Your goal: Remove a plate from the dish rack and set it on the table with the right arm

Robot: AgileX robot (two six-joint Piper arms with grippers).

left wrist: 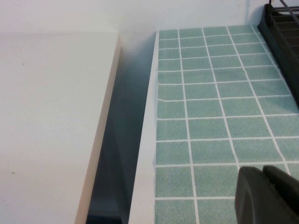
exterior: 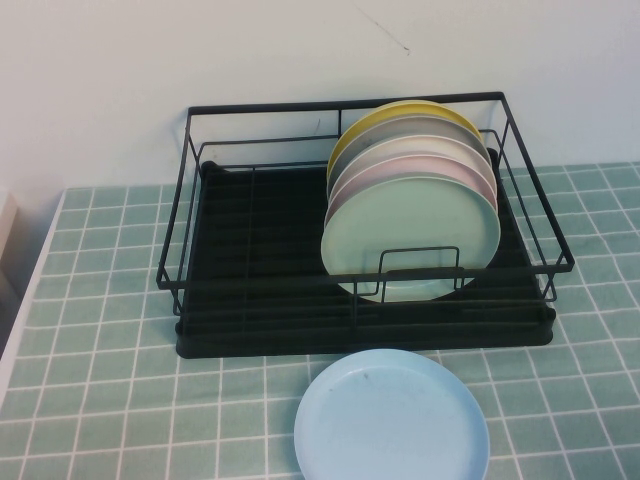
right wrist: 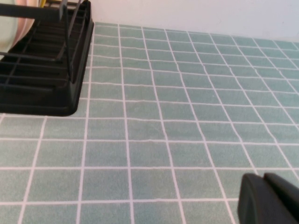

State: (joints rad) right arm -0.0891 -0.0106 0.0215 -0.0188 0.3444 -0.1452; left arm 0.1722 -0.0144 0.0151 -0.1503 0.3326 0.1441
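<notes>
The light sky-blue plate [exterior: 391, 418] lies flat on the green tiled table [exterior: 100, 380], just in front of the black dish rack [exterior: 250, 270]. The rack holds several upright plates at its right end, with a mint-green plate [exterior: 410, 238] foremost and a pink one [exterior: 420, 170] behind it. No arm shows in the high view. My left gripper [left wrist: 265, 193] is shut and empty, well above the tiles near the table's left edge. My right gripper [right wrist: 266, 198] is shut and empty over bare tiles to the right of the rack [right wrist: 42, 70].
A white wall [exterior: 300, 50] rises behind the rack. Left of the table is a gap and then a white counter [left wrist: 46, 121]. The rack's left half [exterior: 250, 250] holds no plates. Bare tiles lie on both sides of the blue plate.
</notes>
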